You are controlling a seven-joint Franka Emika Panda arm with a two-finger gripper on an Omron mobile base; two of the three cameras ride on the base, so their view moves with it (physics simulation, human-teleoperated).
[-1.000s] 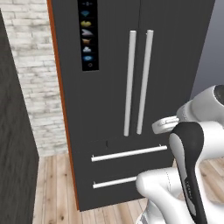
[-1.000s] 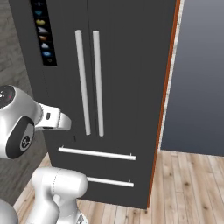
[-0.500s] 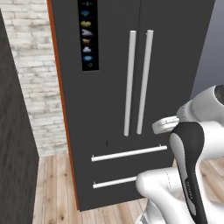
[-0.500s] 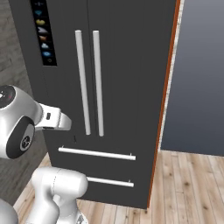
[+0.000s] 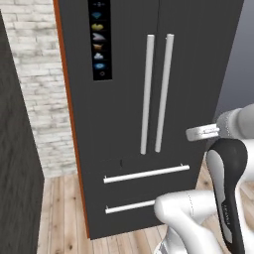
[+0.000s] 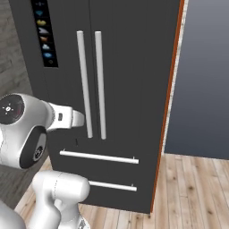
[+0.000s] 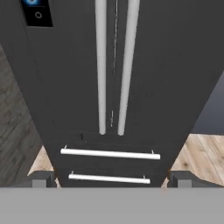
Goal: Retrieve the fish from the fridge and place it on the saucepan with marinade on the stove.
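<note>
The fridge (image 5: 129,124) stands right ahead, tall and dark grey, with both doors and both lower drawers closed. Its two long silver handles (image 5: 147,94) hang side by side at the middle seam (image 7: 114,65). My gripper (image 7: 111,181) is open and holds nothing. It points at the lower end of the handles from a short distance. One dark fingertip (image 7: 38,179) shows at each bottom corner of the hand view. The white hand (image 6: 67,118) hangs in front of the middle seam. The fish is hidden behind the closed doors. The saucepan and the stove are out of view.
A panel of small icons (image 5: 99,39) sits high on the left door. Two drawer handles (image 7: 109,153) run across below the doors. A pale brick wall (image 5: 34,74) and a dark cabinet side (image 5: 15,173) lie to the left, a grey-blue wall (image 6: 201,80) to the right, over wood flooring (image 6: 197,188).
</note>
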